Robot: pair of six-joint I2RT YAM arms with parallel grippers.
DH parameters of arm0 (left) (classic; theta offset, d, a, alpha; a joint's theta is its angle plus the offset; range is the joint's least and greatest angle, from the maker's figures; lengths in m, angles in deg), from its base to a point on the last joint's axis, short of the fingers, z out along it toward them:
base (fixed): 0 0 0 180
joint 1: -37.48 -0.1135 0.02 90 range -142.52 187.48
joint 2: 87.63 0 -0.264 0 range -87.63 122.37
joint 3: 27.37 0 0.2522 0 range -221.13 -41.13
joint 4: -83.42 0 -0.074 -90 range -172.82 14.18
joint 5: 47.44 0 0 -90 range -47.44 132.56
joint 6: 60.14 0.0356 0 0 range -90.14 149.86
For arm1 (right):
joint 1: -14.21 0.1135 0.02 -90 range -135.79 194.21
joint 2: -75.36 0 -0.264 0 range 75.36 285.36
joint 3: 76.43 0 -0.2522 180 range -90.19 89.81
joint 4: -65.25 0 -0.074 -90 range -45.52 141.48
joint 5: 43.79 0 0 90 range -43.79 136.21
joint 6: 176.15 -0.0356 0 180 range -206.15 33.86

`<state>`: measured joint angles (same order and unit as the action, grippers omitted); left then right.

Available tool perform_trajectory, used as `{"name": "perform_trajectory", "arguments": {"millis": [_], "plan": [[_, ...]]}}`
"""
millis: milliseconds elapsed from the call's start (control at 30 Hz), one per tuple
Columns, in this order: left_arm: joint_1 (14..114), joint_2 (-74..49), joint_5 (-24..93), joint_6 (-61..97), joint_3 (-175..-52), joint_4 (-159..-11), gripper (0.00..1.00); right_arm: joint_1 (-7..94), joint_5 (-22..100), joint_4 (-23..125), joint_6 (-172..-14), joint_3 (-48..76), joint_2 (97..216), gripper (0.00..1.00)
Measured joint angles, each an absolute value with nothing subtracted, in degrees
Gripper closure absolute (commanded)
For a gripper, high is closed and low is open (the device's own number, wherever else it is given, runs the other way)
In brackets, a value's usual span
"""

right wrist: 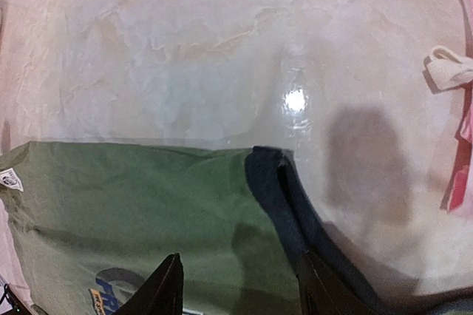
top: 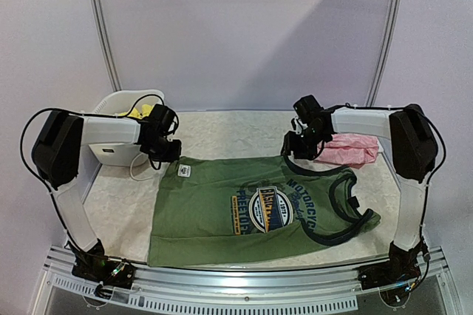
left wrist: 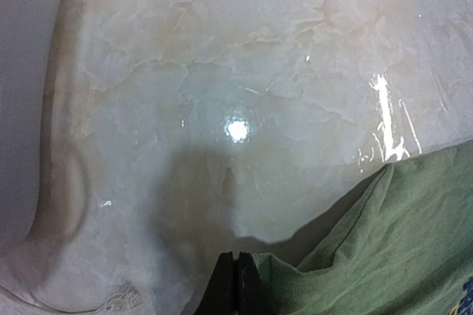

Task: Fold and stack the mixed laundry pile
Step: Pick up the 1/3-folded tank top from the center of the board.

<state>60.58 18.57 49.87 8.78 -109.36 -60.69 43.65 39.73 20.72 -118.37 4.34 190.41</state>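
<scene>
lopsided grip may skew the fold
tank top [top: 222, 211] lies flat on the worktop [top: 236, 126]; left gripper [left wrist: 235, 285] jaws shut at its hem corner, cloth caught unclear; right gripper [right wrist: 240, 293] jaws half open over the far underarm corner, empty.

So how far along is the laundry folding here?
Done: the tank top lies spread flat, unfolded. In hand: left gripper shut at its far hem corner, right gripper open over the far underarm corner; a fold seems about to start. Left: folding it, the pink garment beside it, the yellow garment in the basket; no stack yet.
</scene>
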Motion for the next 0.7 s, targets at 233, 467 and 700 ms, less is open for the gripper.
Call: {"name": "perform_trajectory", "arguments": {"millis": [233, 467, 700], "plan": [[60.6, 18.6, 50.0, 8.8, -109.1, -60.7, 1.00, 40.7, 35.8, 19.3, -117.4, -1.1, 199.0, 0.49], [60.6, 18.6, 49.8, 8.8, -109.1, -60.9, 1.00, 39.8, 32.8, 18.5, -116.6, -6.5, 202.0, 0.53], [60.6, 18.6, 49.8, 8.8, -108.9, -61.0, 1.00, 39.6, 30.0, 19.4, -116.7, -7.8, 204.7, 0.61]]}}
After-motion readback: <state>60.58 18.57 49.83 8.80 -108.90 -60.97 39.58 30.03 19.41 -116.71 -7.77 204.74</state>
